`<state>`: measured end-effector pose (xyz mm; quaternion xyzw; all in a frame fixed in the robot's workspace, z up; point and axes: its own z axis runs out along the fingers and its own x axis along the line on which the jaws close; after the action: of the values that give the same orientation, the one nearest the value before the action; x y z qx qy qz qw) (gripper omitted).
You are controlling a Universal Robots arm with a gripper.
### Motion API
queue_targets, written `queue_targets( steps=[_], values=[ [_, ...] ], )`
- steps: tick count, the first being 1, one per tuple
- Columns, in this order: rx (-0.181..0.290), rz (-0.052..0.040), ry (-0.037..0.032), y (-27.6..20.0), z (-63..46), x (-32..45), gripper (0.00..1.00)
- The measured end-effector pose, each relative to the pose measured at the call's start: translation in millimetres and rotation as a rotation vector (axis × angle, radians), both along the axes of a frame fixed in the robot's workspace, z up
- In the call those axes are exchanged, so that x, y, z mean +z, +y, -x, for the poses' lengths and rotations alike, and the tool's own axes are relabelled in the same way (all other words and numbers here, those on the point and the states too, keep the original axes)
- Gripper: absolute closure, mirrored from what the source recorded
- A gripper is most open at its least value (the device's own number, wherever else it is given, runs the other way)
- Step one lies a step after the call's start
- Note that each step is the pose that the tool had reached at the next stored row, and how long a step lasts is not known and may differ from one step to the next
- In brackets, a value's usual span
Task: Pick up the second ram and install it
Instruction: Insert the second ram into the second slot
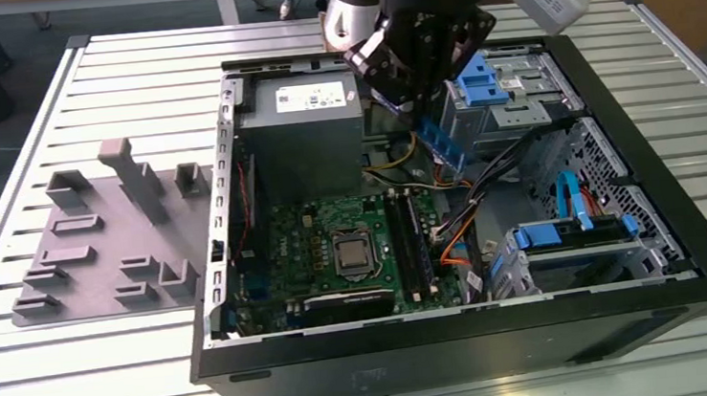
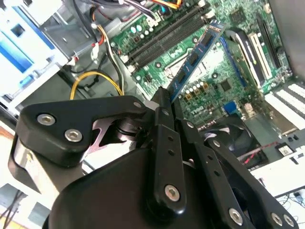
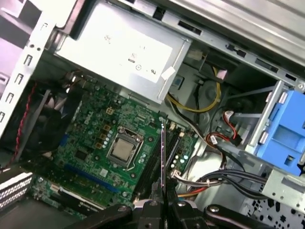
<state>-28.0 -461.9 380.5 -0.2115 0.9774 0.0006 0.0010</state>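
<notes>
The second ram (image 1: 441,147), a narrow blue stick with dark chips, hangs slanted from my gripper (image 1: 421,117) above the open computer case. The gripper is shut on it near its middle. In the second wrist view the ram (image 2: 195,57) sticks out from the black fingertips (image 2: 164,102) over the green motherboard (image 2: 224,86), close to the long black slots (image 2: 162,40). The first wrist view shows the ram edge-on as a thin dark line (image 3: 163,162), above the slots (image 3: 153,167) beside the processor socket (image 3: 123,150).
The grey power supply (image 1: 301,116) sits at the case's far end. Loose cables (image 1: 481,182) and blue drive brackets (image 1: 562,233) fill the exterior view's right side of the case. A grey plastic tray (image 1: 101,244) with upright blocks lies outside the case on the slatted table (image 1: 62,377).
</notes>
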Motion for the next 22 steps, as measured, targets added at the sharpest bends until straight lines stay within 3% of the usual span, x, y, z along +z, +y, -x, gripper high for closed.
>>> queue_targets(
  steps=[4, 22],
  values=[
    [-0.023, 0.0004, 0.0002, 0.6, -5.2, -2.4, 0.86],
    [-0.27, 0.0004, 0.0002, 1.7, -6.1, -15.0, 0.86]
  ],
)
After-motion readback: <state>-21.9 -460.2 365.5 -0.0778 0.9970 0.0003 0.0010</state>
